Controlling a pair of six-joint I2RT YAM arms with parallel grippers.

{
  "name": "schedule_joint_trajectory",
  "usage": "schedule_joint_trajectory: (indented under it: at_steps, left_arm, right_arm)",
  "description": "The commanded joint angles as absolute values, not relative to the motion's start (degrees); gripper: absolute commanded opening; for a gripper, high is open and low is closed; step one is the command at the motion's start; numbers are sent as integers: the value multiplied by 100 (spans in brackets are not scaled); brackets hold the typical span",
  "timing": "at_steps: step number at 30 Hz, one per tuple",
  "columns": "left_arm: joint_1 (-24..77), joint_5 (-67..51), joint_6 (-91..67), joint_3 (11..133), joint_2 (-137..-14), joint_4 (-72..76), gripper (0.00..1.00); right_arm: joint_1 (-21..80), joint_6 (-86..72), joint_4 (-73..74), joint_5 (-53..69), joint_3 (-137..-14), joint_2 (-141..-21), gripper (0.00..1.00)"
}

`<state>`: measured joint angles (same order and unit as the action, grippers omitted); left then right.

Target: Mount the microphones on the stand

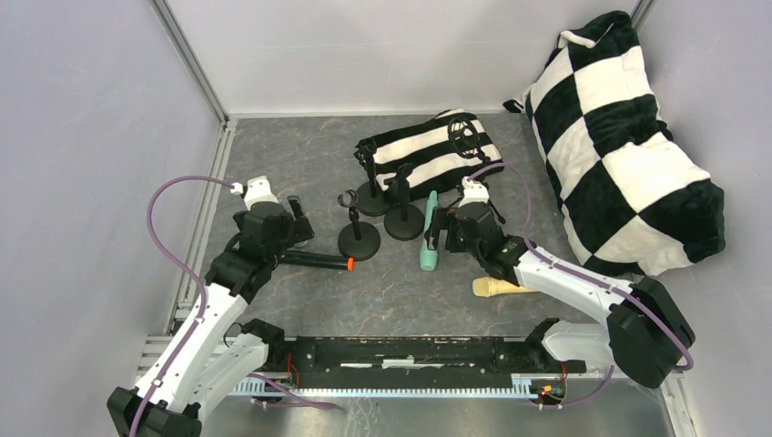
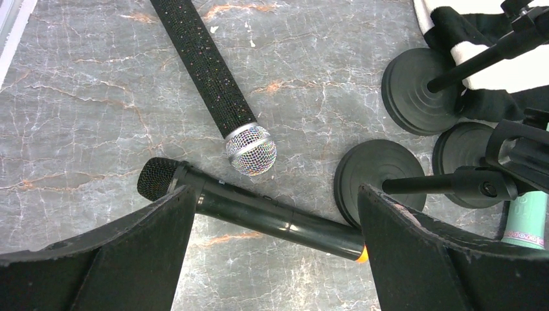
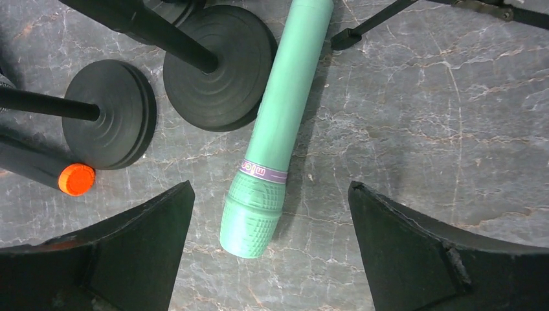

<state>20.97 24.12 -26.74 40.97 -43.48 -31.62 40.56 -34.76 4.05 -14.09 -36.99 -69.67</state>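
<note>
A black microphone with an orange end (image 2: 259,217) (image 1: 314,261) lies flat below the fingers of my open left gripper (image 2: 273,189) (image 1: 296,238), untouched. Beyond it lies a glittery black microphone with a silver mesh head (image 2: 213,71). My right gripper (image 3: 270,184) (image 1: 439,229) hangs open over the head of the mint green microphone (image 3: 278,129) (image 1: 429,246), which lies on the floor. A cream-yellow microphone (image 1: 499,288) lies beside the right forearm. Three round-based stands (image 1: 359,238) (image 1: 403,218) (image 1: 373,198) cluster between the arms, their clips empty.
A black-and-white striped cloth (image 1: 428,155) lies behind the stands, with thin black rods (image 3: 369,26) near it. A large checkered pillow (image 1: 628,137) fills the right side. A black rail (image 1: 401,355) runs along the near edge. Walls close in on the left, back and right.
</note>
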Motion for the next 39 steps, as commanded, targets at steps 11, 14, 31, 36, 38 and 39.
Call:
schedule_joint_trajectory:
  at_steps: [11,14,31,36,38,39]
  left_arm:
    - [2065,3760,-3783,4356,-4494,-3683,100]
    - [2065,4143,-4271,4464,-4757,-3799,100]
    - [734,3551,-4588,4485,-7202,-2167,100]
    - [513,3248,-4527,4634,-7877,-1749,100]
    - [446,3096,-4505,4709,-8109,-1568,100]
    - [426,3031,-4488,4763,-8240,-1510,100]
  right_arm:
    - [4070,-3687,141,-1603,-3436,-6697,96]
    - [4080,-3510,334,-1634,-3450,-6549,97]
    - [4077,-2690,1242,-1740,-3068,-5123,97]
    - [4072,-2578,1295,-1695,-3054,-5090,98]
    - [4074,-2542,1301,-1698,-3050,-5084,97]
    - [4082,-2521,1316,-1702,-3050,-5081,97]
